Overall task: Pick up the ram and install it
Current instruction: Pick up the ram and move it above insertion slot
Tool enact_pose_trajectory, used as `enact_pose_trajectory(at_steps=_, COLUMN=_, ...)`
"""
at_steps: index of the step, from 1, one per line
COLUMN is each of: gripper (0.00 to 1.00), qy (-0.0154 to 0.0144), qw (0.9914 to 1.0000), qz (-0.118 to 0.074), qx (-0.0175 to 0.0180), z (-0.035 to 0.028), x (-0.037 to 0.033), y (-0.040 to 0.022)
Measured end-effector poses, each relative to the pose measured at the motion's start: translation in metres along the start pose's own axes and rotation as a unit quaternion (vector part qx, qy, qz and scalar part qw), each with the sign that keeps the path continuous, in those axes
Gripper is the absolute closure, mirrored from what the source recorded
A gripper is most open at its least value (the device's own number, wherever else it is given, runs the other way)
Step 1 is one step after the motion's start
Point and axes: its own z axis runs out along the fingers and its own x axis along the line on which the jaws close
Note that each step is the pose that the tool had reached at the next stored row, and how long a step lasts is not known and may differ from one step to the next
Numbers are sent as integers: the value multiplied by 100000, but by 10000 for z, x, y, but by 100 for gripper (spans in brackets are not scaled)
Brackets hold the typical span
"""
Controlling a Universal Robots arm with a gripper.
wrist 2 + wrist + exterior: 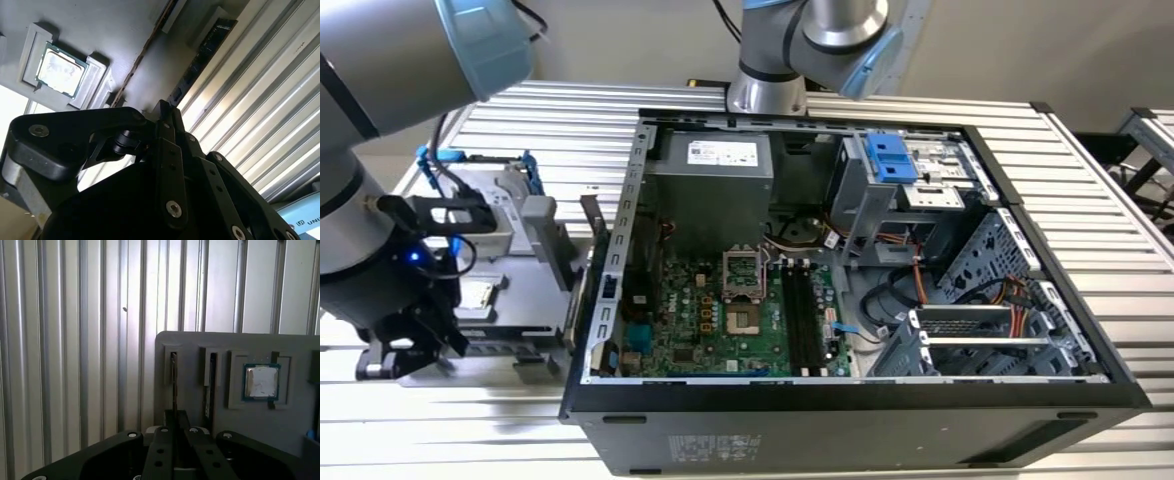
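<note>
Robot lab: open PC (854, 430), alu table (1107, 190)

Table (60, 340) ribbed silver, tray (295, 425) grey, chip (261, 381) silver edged green, tool (176, 419) black.

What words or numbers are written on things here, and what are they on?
White label on the grey power box: too small to read.
Pale print on the black case, on its outer wall: too small to read.
Silver chip in the grey tray: marks too blurred to read.
Light blue cover: print cut off, unreadable.
</note>
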Motion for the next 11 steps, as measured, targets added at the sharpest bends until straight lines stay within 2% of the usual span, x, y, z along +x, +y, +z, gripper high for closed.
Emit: enact_pose_trajectory(at_steps=11, gripper=100, qy=3, qw=100000, qz=-3, qx=-6, z=-119, x=-3, y=0)
